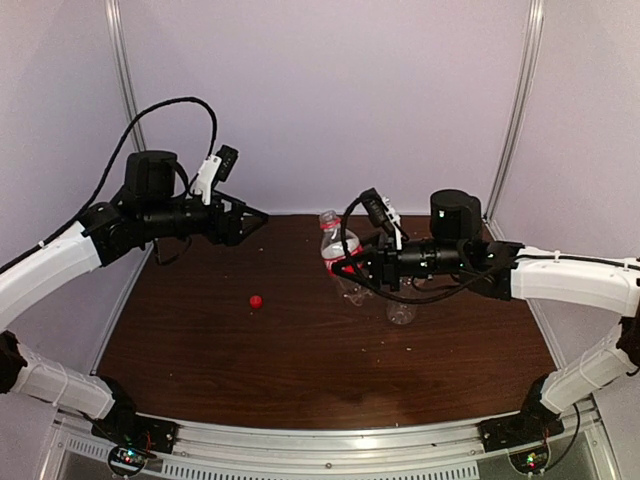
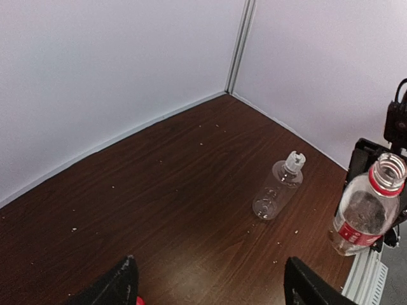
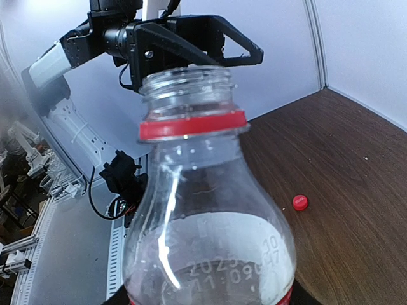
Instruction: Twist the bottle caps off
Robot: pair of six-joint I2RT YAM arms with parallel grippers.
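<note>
The red cap [image 1: 256, 300] lies alone on the brown table [image 1: 250, 370], well apart from both bottles. Right of it, under the right arm, the clear unlabelled bottle [image 2: 276, 190] rests on the wood with its white cap [image 2: 294, 160] on. The right gripper [image 1: 342, 266] clasps the red-labelled bottle [image 1: 333, 240] above the table, its mouth uncapped and a red ring at the neck. Farther left, the left gripper [image 1: 255, 217] hangs raised, jaws spread and empty.

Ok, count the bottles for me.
2. The red-labelled bottle is held in the right gripper; the clear bottle sits on the table beside it. No others show.
</note>
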